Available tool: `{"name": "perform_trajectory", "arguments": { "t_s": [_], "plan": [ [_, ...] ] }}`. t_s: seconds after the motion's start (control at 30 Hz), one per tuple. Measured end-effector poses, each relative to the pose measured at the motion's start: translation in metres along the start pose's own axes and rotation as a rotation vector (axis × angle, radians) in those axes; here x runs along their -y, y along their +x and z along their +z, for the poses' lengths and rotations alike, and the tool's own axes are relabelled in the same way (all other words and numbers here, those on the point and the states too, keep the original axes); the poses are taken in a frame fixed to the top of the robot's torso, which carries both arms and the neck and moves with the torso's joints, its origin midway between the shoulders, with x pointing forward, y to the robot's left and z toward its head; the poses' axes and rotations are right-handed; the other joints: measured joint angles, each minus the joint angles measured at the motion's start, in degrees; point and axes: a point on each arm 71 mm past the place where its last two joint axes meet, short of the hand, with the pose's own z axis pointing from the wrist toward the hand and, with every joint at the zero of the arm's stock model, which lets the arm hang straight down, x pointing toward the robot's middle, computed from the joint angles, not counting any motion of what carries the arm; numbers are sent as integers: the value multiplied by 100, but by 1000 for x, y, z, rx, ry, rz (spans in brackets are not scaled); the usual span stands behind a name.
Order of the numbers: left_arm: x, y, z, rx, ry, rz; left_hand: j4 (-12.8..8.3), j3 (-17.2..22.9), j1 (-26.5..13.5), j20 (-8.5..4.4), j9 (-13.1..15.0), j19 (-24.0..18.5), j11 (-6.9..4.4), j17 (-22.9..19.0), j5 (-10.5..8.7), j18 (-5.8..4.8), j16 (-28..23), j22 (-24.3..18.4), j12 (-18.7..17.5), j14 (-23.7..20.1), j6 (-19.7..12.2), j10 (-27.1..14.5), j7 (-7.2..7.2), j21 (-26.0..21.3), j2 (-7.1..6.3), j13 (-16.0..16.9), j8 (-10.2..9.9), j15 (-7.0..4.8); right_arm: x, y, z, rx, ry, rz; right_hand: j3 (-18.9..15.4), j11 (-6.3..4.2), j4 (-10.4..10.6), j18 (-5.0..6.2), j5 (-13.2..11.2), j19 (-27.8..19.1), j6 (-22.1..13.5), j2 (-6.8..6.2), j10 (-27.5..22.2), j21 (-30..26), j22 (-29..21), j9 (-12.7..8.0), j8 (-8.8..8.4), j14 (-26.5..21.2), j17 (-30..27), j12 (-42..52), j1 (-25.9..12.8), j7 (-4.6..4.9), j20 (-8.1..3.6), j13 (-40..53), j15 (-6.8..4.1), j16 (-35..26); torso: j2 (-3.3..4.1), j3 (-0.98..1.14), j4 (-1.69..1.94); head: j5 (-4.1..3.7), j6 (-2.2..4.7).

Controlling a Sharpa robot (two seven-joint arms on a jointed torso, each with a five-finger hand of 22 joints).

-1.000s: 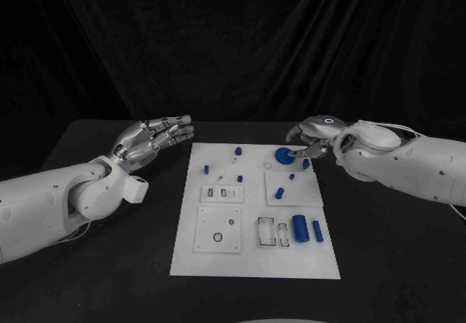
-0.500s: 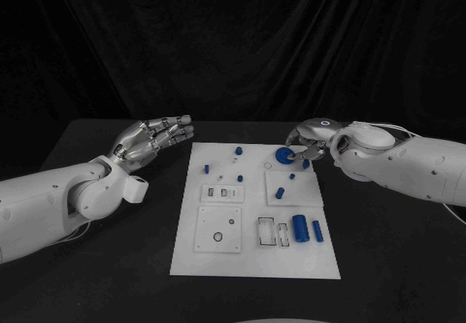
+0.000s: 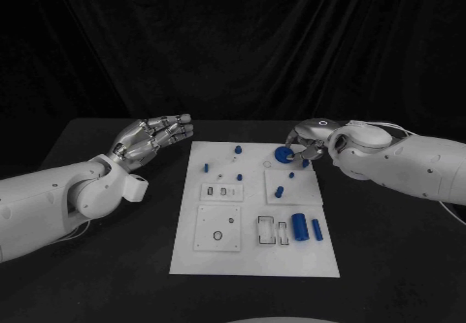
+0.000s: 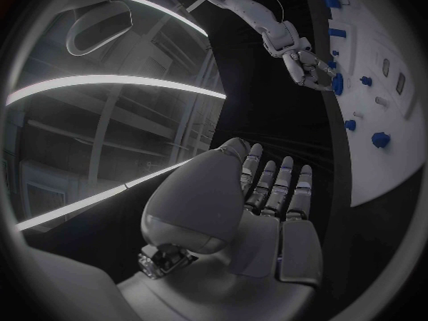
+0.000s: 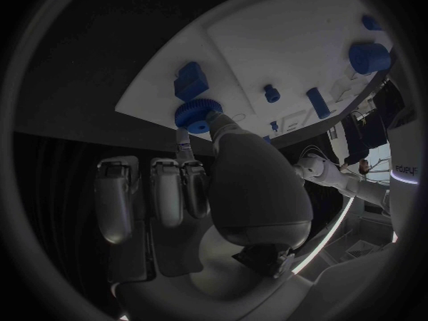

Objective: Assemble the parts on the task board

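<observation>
**Right hand pinches a blue gear at the board's upper right corner**

The black surface (image 3: 116, 269) spans the lower two thirds of the head view. On it, in the middle of the frame, lies one white task board (image 3: 254, 212), a long rectangle running from the centre down toward the bottom.

Two white arms come in, one from each side edge. The left hand (image 3: 153, 136) hovers at the upper left of the board, off its edge, released, with its fingers straight and close together and nothing in them. The right hand (image 3: 309, 138) sits at the board's upper right corner, its fingers curled in and pinching one round blue gear (image 3: 283, 155); in the right wrist view the gear (image 5: 197, 113) is at the fingertips, right at the board's edge.

Two large blue cylinders lie side by side at the lower right of the board: a thick one (image 3: 300, 226) and a thinner one (image 3: 318, 231) just beside it. About seven smaller blue pieces are scattered over the upper half of the board, among them a peg (image 3: 206, 168) near the left edge, one (image 3: 237, 149) near the top edge and one (image 3: 279, 193) on the raised square panel at right of centre. The exact count of the smallest ones I cannot tell.
</observation>
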Motion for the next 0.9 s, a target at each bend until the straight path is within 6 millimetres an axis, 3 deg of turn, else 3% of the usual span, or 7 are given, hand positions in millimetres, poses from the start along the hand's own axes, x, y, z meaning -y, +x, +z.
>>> {"name": "perform_trajectory", "arguments": {
  "t_s": [0.3,0.5,0.67,0.9],
  "plan": [
    [0,-1,0,0,0,0,0,0,0,0,0,0,0,0,0,0,0,0,0,0,0,0,0,0,0,0,0,0,-2,2,2,-5,-4,1,-16,0,-15,0,-91,0,13,-38,0,0,0,27,0,0,0,0,37,-13,0,0,0,0,-1,0,0,12,-19],
    [0,-1,0,0,-1,0,0,0,0,0,-1,0,0,0,0,0,0,0,0,0,0,0,0,0,0,0,0,0,-3,2,3,-3,-3,3,-86,-36,57,1,-405,0,20,-49,9,0,-1,62,45,0,-1,0,25,-20,0,-1,0,0,-1,0,-2,12,-19],
    [0,-1,0,0,-1,0,0,0,0,0,-1,0,21,0,0,0,0,1,0,0,0,-21,0,0,0,0,0,0,-4,3,4,1,-4,4,-182,-44,215,1,-710,0,17,-194,1,0,-1,89,45,0,-1,0,-55,-22,-1,-1,0,0,-2,0,-1,12,-19],
    [0,-1,0,-1,-1,-1,0,0,0,0,-1,0,21,0,0,0,0,1,0,0,0,-21,0,0,0,0,0,0,-4,4,3,8,-5,3,-198,-43,231,1,-729,0,-195,-243,1,0,3,87,-1,0,-1,0,-78,-16,-1,-1,0,0,-4,1,-1,10,-29]
  ]
}}
